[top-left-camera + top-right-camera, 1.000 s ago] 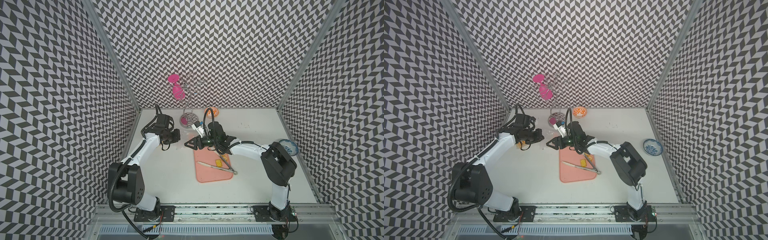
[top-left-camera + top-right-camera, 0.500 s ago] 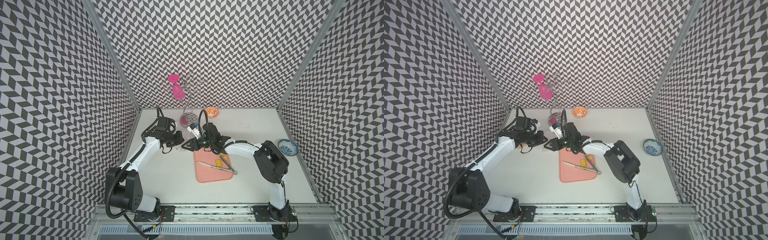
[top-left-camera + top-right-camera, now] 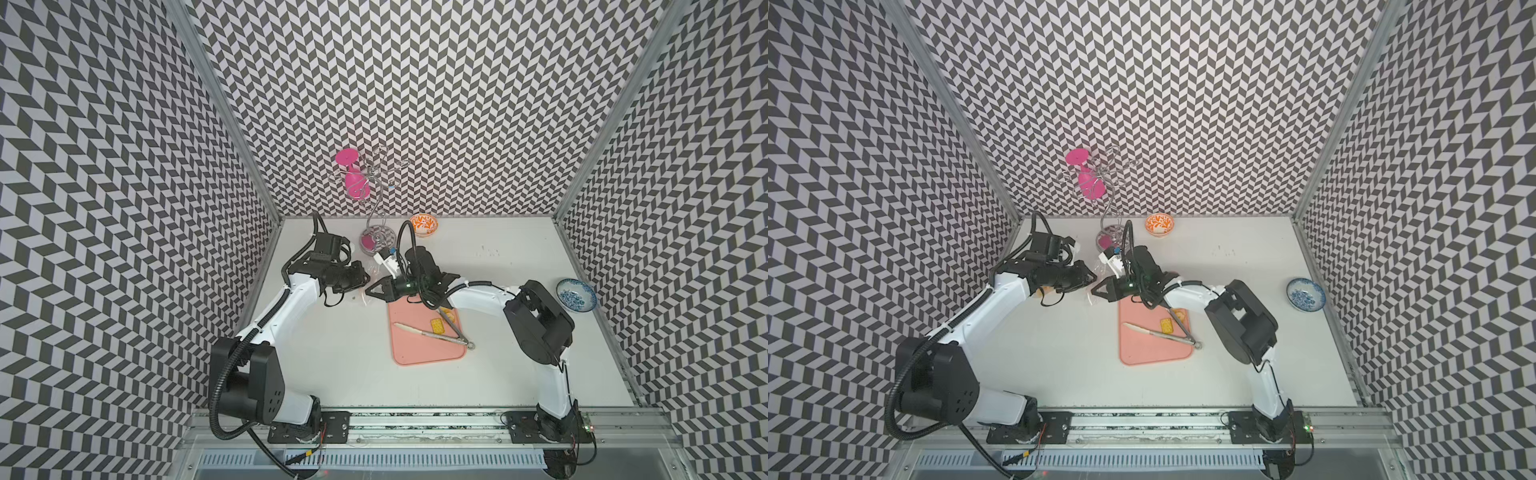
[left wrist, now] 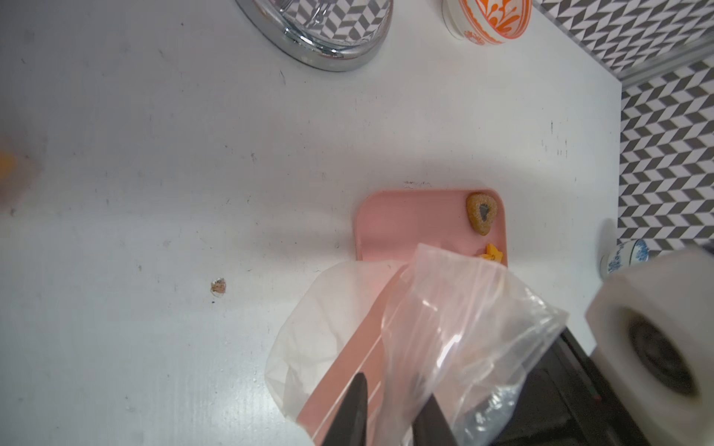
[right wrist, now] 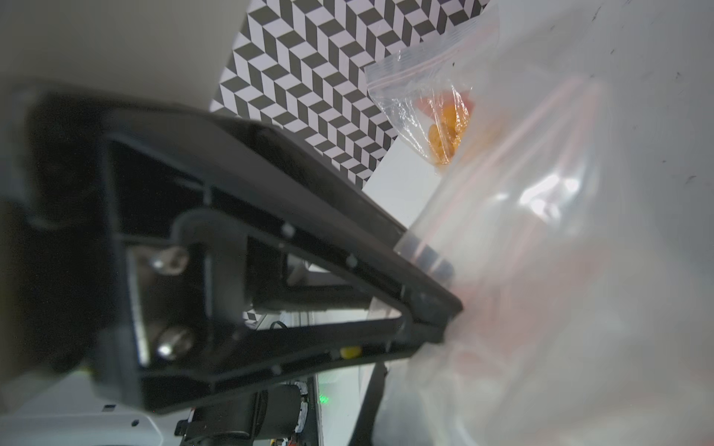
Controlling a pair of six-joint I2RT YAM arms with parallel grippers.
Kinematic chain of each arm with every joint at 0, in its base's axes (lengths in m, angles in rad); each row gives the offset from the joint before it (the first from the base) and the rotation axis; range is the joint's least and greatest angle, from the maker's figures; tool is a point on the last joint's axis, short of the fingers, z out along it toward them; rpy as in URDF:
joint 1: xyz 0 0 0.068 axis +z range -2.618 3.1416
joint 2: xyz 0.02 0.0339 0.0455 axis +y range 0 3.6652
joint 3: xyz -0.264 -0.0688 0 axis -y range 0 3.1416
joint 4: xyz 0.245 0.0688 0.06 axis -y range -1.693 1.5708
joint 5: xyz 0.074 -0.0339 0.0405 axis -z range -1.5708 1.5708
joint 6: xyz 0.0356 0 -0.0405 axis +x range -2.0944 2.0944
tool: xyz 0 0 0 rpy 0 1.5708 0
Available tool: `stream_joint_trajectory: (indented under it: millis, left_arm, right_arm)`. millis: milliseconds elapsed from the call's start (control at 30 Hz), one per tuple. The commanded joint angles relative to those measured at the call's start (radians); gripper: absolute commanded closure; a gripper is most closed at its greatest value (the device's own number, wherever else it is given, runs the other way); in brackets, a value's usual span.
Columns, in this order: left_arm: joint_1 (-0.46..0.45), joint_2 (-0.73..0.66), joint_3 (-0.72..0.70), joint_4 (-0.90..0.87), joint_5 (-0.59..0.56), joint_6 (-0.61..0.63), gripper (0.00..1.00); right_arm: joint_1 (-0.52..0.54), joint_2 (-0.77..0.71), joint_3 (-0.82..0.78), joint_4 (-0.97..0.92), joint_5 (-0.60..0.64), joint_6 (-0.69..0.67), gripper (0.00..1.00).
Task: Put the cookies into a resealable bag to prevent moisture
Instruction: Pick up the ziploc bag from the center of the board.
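The right end effector is clamped shut on the bag rim, probably to keep its mouth lifted. The left end effector stands slightly parted astride the zip edge. Beyond its tips, loose cookies lie on the pink tray, apart from both. Past the right one, orange cookies sit inside clear plastic.

The resealable bag is clear film with red zip lines, crumpled and raised just off the far left corner of the pink tray, part of it overlapping that corner in the left wrist view. A few round orange cookies bunch inside a separate clear bag. A square yellow cracker lies flat right of the tray's middle; a brown heart sits in its far right corner, with an orange piece just beside it along the right edge
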Motion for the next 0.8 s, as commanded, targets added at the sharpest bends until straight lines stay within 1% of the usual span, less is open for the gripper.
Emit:
stream_joint_trajectory:
  millis: [0,100,167,200,267,333,400,467,533,633,767]
  left_arm:
    - [0.039,-0.045,0.031,-0.015,0.043,0.014,0.66]
    - [0.11,-0.064,0.011,0.0,0.144,0.028,0.61]
    - [0.137,-0.064,0.012,-0.001,0.215,0.031,0.59]
    - [0.147,-0.064,0.014,-0.006,0.23,0.059,0.58]
    - [0.168,-0.067,0.014,-0.013,0.221,0.075,0.58]
    - [0.19,-0.072,-0.008,-0.001,0.244,0.084,0.6]
    - [0.189,-0.065,-0.023,0.011,0.313,0.107,0.61]
    - [0.178,-0.051,-0.023,0.007,0.355,0.128,0.62]
    - [0.159,-0.032,-0.021,-0.006,0.353,0.153,0.63]
    - [0.155,0.0,-0.018,-0.016,0.37,0.159,0.65]
    - [0.124,-0.009,-0.001,0.04,0.391,0.128,0.65]
  right_arm:
    - [-0.014,-0.041,-0.023,0.08,-0.04,0.004,1.0]
    - [-0.028,-0.067,-0.061,0.13,-0.069,0.012,1.0]
    - [-0.038,-0.077,-0.085,0.175,-0.099,0.024,1.0]
    - [-0.042,-0.08,-0.096,0.192,-0.113,0.028,1.0]
    - [-0.051,-0.089,-0.113,0.212,-0.128,0.034,1.0]
    - [-0.063,-0.096,-0.129,0.249,-0.155,0.054,1.0]
    - [-0.068,-0.105,-0.139,0.286,-0.178,0.07,1.0]
    - [-0.067,-0.111,-0.14,0.296,-0.188,0.071,1.0]
    - [-0.068,-0.112,-0.141,0.318,-0.201,0.084,1.0]
    - [-0.069,-0.112,-0.141,0.343,-0.214,0.102,1.0]
    - [-0.069,-0.113,-0.144,0.354,-0.224,0.111,1.0]
